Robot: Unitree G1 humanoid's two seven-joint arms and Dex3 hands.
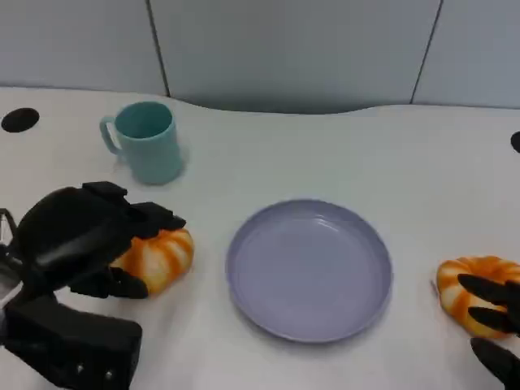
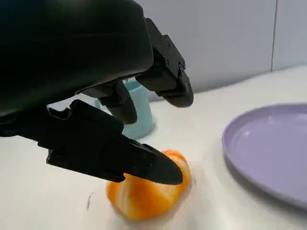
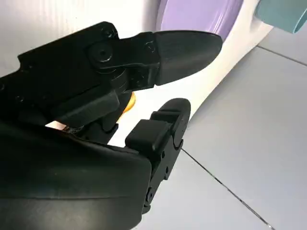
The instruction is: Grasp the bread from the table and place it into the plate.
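Two orange breads on the white tabletop [image 1: 406,154], one either side of the lilac plate [image 1: 309,268] at frame centre.

Left bread [image 1: 162,256]: lower left of the head view, resting on the tabletop just beside the plate's left rim, apart from it. Left hand [image 1: 89,240] sits over it, fingers spread above and in front of the loaf; in the left wrist view one finger [image 2: 144,165] lies across the bread's top [image 2: 148,199], others are raised above it. Fingers apart, no grip closed on the loaf that I can see.

Right bread [image 1: 475,292]: lower right edge, on the tabletop, clear of the plate. Right hand [image 1: 496,325] enters at the corner, fingertips overlapping the loaf's near side; fingers apart, contact uncertain.

Teal mug [image 1: 146,140]: upper left, upright, well behind the left bread.
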